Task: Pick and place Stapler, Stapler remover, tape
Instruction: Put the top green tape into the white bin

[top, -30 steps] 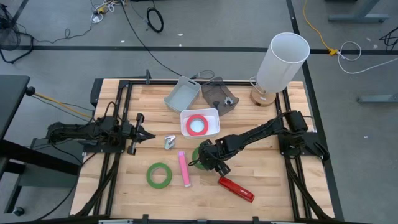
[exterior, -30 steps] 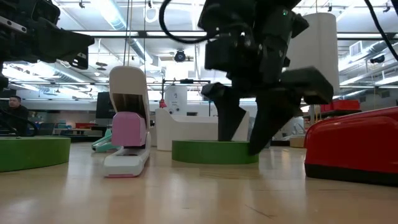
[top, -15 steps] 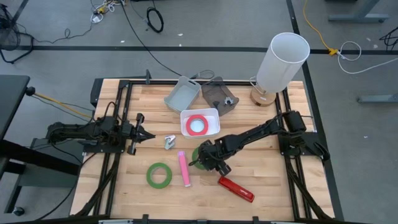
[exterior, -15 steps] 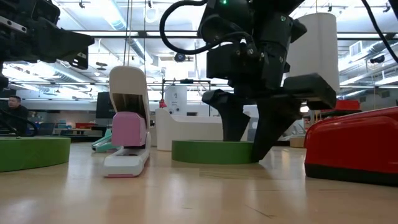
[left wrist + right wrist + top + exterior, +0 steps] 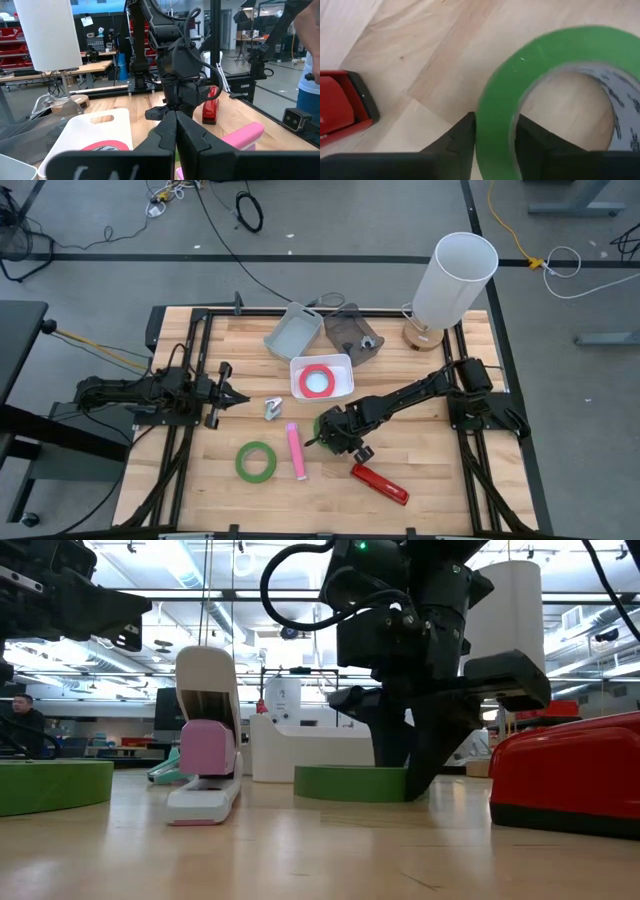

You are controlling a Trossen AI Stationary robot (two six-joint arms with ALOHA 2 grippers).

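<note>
R gripper [image 5: 328,436] clamped on rim of a green tape roll [image 5: 555,90], low on the wood table [image 5: 440,480].

Jaws: one dark finger [image 5: 455,142] sits outside the ring wall, the other inside its open centre, pinching the smooth green band w/ its pale inner liner. The roll seems to lie flat on the planks in the low view, though that's hard to judge. Glossy red stapler [image 5: 380,484] lies just beside the jaws, apart from them. Slim pink stapler [image 5: 296,451] lies on the jaws' other side, and past it a 2nd flat green ring [image 5: 257,461]. Red ring [image 5: 319,380] rests in a white square tray [image 5: 341,364], near the jaws. L gripper [image 5: 232,395] waits well apart, fingers pressed together, w/ a small metal staple remover [image 5: 273,409] just ahead of its tips.
</note>
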